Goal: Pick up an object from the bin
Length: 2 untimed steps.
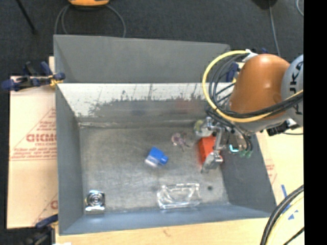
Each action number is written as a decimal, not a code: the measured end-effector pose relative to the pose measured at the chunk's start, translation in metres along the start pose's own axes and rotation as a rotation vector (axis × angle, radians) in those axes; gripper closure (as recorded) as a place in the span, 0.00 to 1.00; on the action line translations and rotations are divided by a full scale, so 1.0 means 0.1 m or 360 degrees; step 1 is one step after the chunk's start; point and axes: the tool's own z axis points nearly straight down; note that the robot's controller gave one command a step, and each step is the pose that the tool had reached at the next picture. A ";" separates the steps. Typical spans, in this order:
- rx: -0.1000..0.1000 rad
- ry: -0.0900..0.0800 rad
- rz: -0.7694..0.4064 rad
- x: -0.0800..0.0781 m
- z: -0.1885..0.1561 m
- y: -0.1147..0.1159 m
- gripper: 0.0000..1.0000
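1. Hand (pixel 212 156) is low in the bin (pixel 67 152), on its right side near the sloped right wall; the arm's orange cover (pixel 258 83) sits above it.
2. Red-orange block (pixel 205 148) lies on the floor right against the hand's left side; cannot tell whether the hand is released or clenched on it.
3. Lying apart from the hand: blue cap (pixel 156 157) mid-floor; clear plastic piece (pixel 178 195) by the front wall; small metal thing (pixel 95 200) in the front-left corner.
4. Judged step: the grasp itself, with the block the likely pick; lift not yet done.
5. Next calls for a firm grip across the block, then a straight rise clear of the right wall.
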 end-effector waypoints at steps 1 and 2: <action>0.0001 -0.0011 -0.0211 -0.07 -0.19 0.01 0.00; -0.0002 -0.0002 -0.0544 0.35 0.63 0.45 0.00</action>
